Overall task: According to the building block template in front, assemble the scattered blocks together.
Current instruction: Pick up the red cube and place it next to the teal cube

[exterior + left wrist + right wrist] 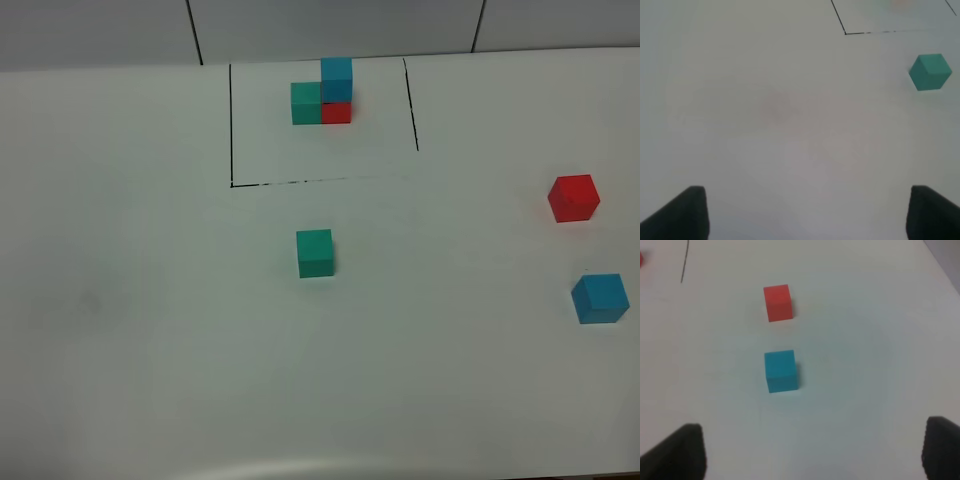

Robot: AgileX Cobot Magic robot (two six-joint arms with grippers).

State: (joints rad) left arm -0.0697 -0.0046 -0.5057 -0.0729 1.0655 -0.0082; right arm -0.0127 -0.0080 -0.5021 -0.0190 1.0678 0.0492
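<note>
Left jaws and right jaws both stand wide apart, holding nothing, above the white bench (150,330). The blue cube (600,298) sits lower right, the teal-green cube (315,253) centre, the red cube (573,197) right; the building block template (322,98) sits top centre, inside its black outline (231,120).

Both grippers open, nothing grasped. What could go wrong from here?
1. The red cube and blue cube lie far right of the green cube; the long carry may risk a drop.
2. Both sit roughly square with the template, but a skewed grasp could leave red misaligned against green.
3. Blue must top red; an off-centre release could topple it.
</note>
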